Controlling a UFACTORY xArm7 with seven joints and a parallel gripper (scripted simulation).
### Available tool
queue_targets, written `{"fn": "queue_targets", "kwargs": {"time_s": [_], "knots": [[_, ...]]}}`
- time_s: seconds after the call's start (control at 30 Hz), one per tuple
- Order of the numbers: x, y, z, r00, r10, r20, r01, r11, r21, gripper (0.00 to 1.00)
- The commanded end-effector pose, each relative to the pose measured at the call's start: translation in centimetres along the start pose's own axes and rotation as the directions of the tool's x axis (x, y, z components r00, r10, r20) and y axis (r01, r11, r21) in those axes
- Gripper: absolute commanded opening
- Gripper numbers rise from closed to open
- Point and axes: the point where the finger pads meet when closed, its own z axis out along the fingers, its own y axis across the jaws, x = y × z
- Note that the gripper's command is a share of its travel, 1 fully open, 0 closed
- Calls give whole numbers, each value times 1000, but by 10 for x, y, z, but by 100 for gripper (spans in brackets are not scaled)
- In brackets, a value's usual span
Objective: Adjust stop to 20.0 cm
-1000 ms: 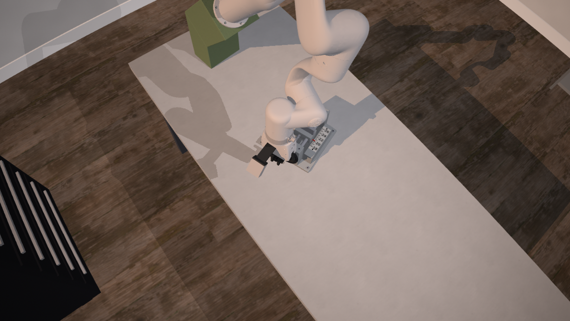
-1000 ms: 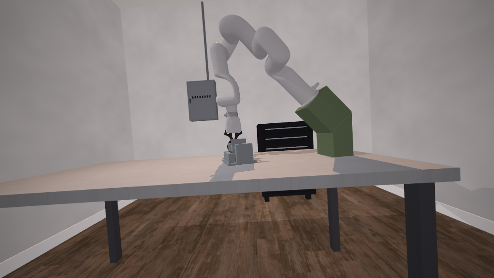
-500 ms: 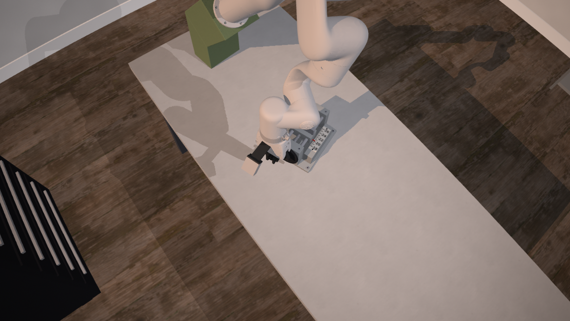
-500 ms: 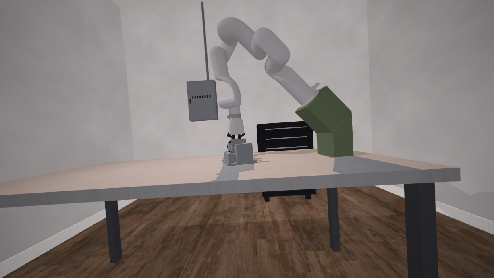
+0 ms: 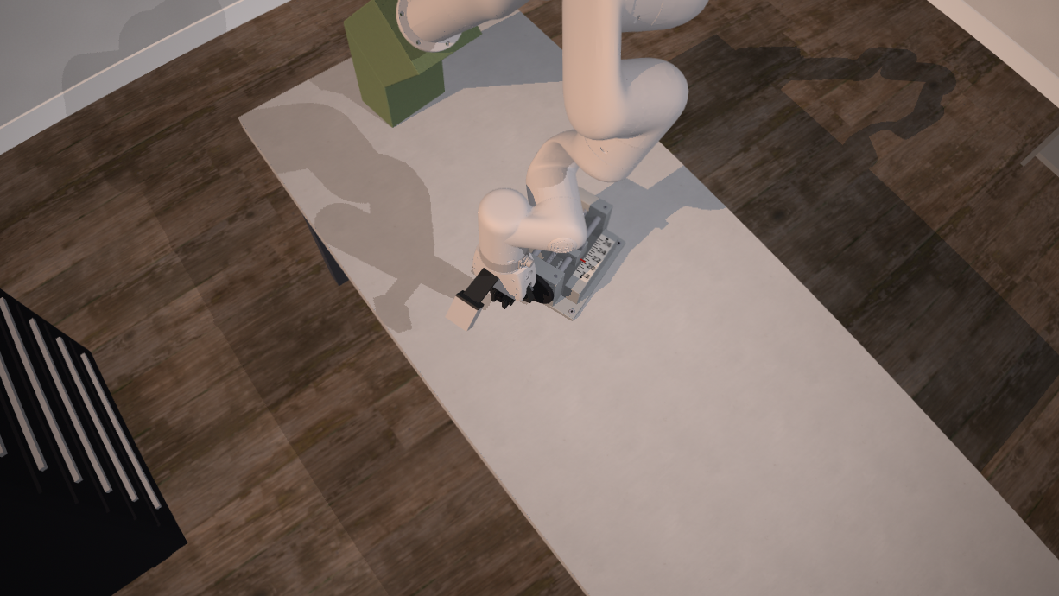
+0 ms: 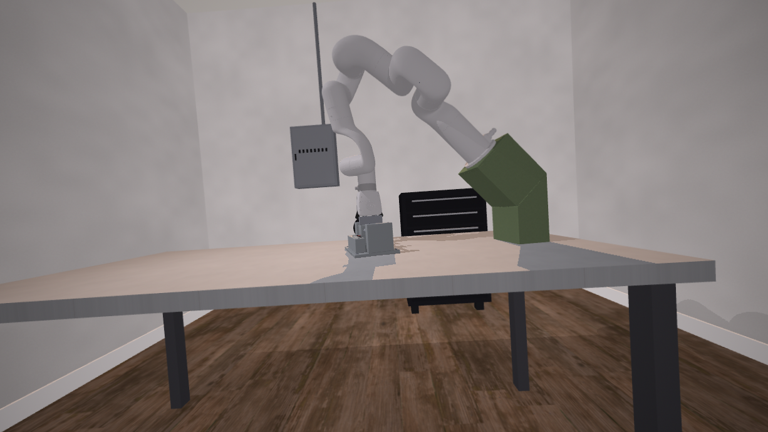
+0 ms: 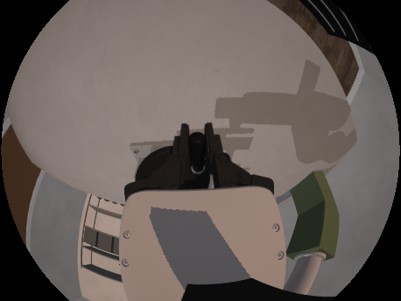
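Observation:
A small grey stop fixture (image 5: 575, 263) sits on the table about midway across. A white scale with black marks and a red mark (image 5: 594, 259) runs along its side. A black handwheel (image 5: 539, 290) sits at its near end, mostly hidden by my wrist. My gripper (image 5: 527, 290) is down on the handwheel and shut on its crank handle. In the wrist view the dark fingers close around the dark handle (image 7: 197, 155) above the wheel. In the exterior view the fixture (image 6: 370, 240) stands under my wrist (image 6: 366, 206).
The green arm pedestal (image 5: 395, 62) stands at the far end of the table. A black cabinet (image 5: 66, 451) stands on the floor to the left. A grey box on a pole (image 6: 314, 156) hangs behind the arm. The table's left edge is some way from the fixture.

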Motion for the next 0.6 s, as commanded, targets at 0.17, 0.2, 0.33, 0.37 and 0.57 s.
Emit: {"fn": "queue_targets", "kwargs": {"time_s": [0.17, 0.2, 0.33, 0.37, 0.57], "knots": [[1, -15, 20, 1000, 0, -3, 0, 1000, 4, 6], [1, -18, 22, 1000, 0, -3, 0, 1000, 4, 6], [1, -30, 25, 1000, 0, -3, 0, 1000, 4, 6], [1, -33, 26, 1000, 0, -3, 0, 1000, 4, 6], [1, -46, 23, 1000, 0, -3, 0, 1000, 4, 6]]}}
